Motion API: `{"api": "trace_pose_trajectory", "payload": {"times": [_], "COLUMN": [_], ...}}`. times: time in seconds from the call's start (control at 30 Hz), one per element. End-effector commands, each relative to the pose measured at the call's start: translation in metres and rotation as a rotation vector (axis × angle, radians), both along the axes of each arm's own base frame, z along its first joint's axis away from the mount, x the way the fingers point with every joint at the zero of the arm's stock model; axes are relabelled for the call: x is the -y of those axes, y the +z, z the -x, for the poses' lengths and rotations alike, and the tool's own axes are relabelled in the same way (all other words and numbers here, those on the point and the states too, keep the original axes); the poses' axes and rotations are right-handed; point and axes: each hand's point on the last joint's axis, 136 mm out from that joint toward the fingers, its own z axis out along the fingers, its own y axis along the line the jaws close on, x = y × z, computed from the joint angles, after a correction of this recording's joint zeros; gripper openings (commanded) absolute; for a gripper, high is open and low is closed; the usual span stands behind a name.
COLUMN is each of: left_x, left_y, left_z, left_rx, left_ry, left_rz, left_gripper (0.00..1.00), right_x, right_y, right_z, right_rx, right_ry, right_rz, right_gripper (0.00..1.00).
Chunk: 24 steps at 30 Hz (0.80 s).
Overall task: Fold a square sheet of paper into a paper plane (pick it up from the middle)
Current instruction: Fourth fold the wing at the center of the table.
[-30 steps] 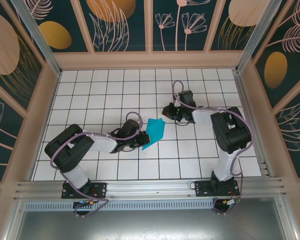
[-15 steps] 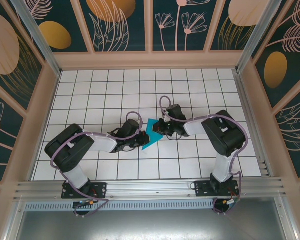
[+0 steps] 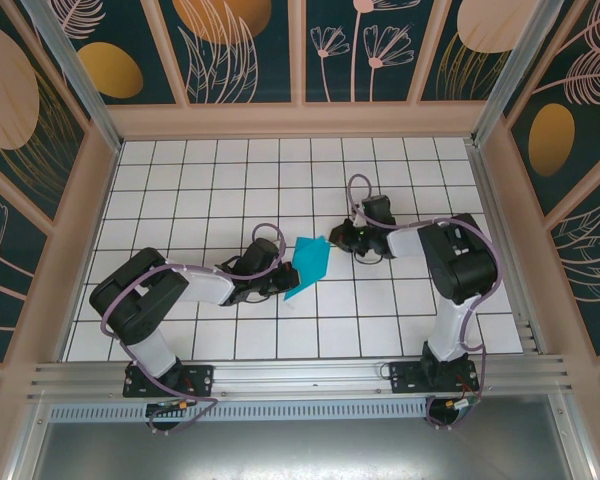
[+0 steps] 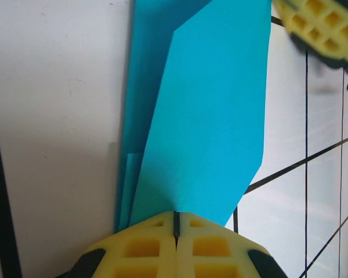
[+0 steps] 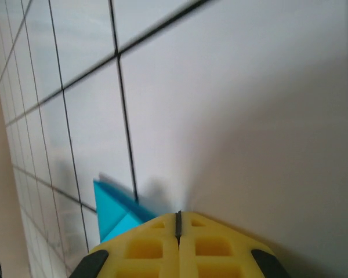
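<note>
The teal-blue paper [image 3: 308,264] lies partly folded on the white tiled floor, a pointed shape with one lighter flap [image 4: 209,116] over a darker layer. My left gripper [image 3: 284,277] is shut, its yellow fingertips [image 4: 156,231] against the paper's near edge; nothing shows in the seam between them. Just right of the paper's upper corner, my right gripper [image 3: 339,238] is also shut and holds nothing. In the right wrist view that corner of the paper [image 5: 111,211] pokes out left of the shut gripper [image 5: 178,217]. One right finger [image 4: 325,29] shows beyond the flap in the left wrist view.
The floor [image 3: 220,190] is white tile with dark grid lines. Patterned wall panels [image 3: 300,50] close in the back and both sides. An aluminium rail [image 3: 300,375] carrying both arm bases runs along the near edge.
My right gripper swept left onto the paper's upper part, then pulled back to the right of it. The left gripper and the paper have stayed in place.
</note>
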Motion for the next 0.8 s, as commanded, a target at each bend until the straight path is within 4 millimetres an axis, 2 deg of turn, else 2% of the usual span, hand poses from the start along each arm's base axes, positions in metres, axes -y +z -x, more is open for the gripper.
{"api": "trace_pose_trajectory", "payload": {"times": [0.0,0.07,0.17,0.3,0.37,0.5,0.7,0.77], "left_x": [-0.055,-0.054,-0.053,-0.053,-0.052,-0.05,-0.048,-0.047], "left_y": [-0.068,-0.067,-0.066,-0.067,-0.066,-0.065,-0.063,-0.062], "left_z": [0.05,0.05,0.049,0.049,0.048,0.047,0.045,0.045], "left_rx": [-0.211,-0.213,-0.213,-0.213,-0.211,-0.208,-0.202,-0.202], "left_ry": [-0.001,-0.001,0.0,-0.003,-0.005,-0.01,-0.014,-0.015], "left_rz": [-0.264,-0.26,-0.252,-0.254,-0.252,-0.248,-0.245,-0.24], "left_gripper": [0.0,0.0,0.0,0.0,0.0,0.0,0.0,0.0], "right_x": [-0.001,-0.006,-0.021,-0.051,-0.062,-0.073,-0.059,-0.055], "right_y": [0.021,0.038,0.054,0.054,0.046,0.023,-0.022,-0.031], "right_z": [-0.01,-0.009,0.003,0.029,0.04,0.054,0.066,0.071], "right_rx": [0.066,0.096,0.121,0.106,0.084,0.034,-0.055,-0.071], "right_ry": [0.022,0.032,0.068,0.137,0.16,0.18,0.151,0.152], "right_rz": [0.016,0.003,-0.024,-0.051,-0.049,-0.04,0.035,0.048], "right_gripper": [0.07,0.07,0.08,0.07,0.07,0.06,0.04,0.04]}}
